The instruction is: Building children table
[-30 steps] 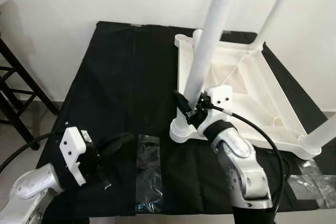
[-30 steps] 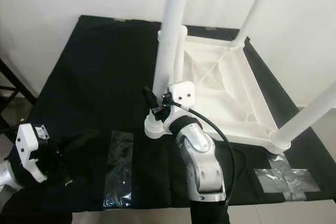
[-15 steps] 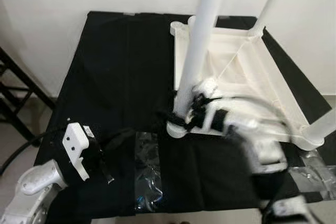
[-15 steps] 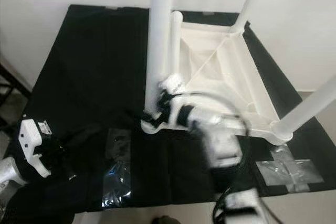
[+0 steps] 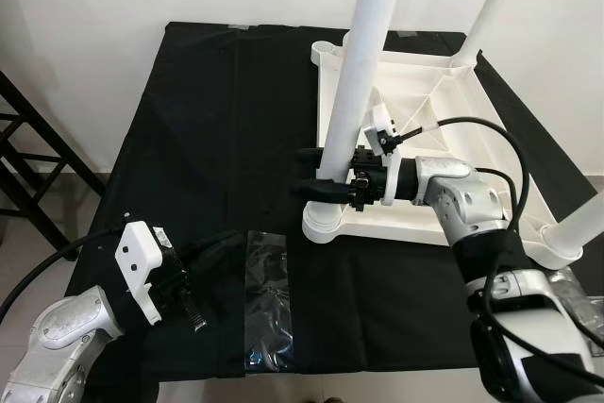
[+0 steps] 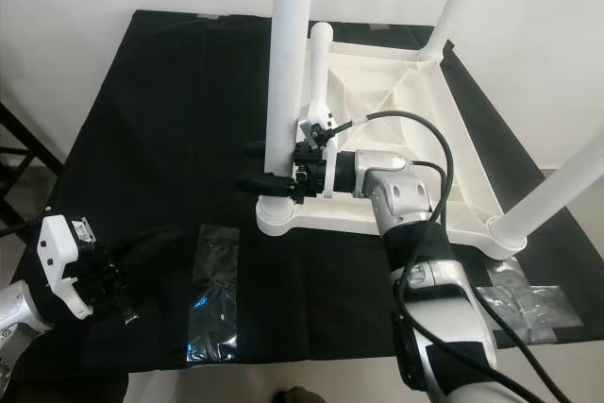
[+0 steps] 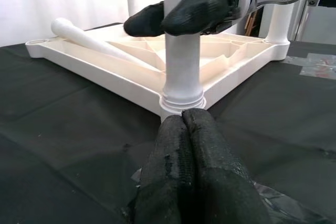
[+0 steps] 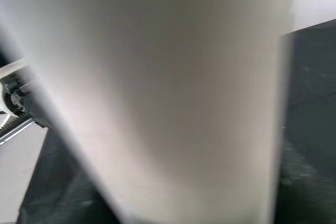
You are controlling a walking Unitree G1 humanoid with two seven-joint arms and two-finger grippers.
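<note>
The left gripper (image 5: 193, 292) rests low on the black cloth (image 5: 217, 139) at about 7 o'clock of the scene, its two black fingers (image 7: 194, 182) pressed together with nothing between them, pointing toward the table's near corner. Just right of it a strip of clear tape (image 5: 266, 299) lies stuck on the cloth.

The children's table (image 5: 425, 129) sits upside down on the cloth from the centre out to 2 o'clock: a glossy white plastic top, its underside showing raised ribs that run from the corners toward the middle, and a round socket at each corner. Plain white tubular legs stand upright in three corners. The near-left leg (image 5: 363, 63) rises from a ringed collar in its socket (image 5: 326, 226). A further white leg (image 7: 86, 36) lies loose inside the frame, tapering to a rounded end.

The right gripper (image 5: 321, 169) reaches in from 3 o'clock and clasps the near-left leg low down, one finger on each side of the tube.

At 4 o'clock, more tape (image 6: 528, 292) holds the cloth's edge.

No brand, label or writing is readable on anything.
</note>
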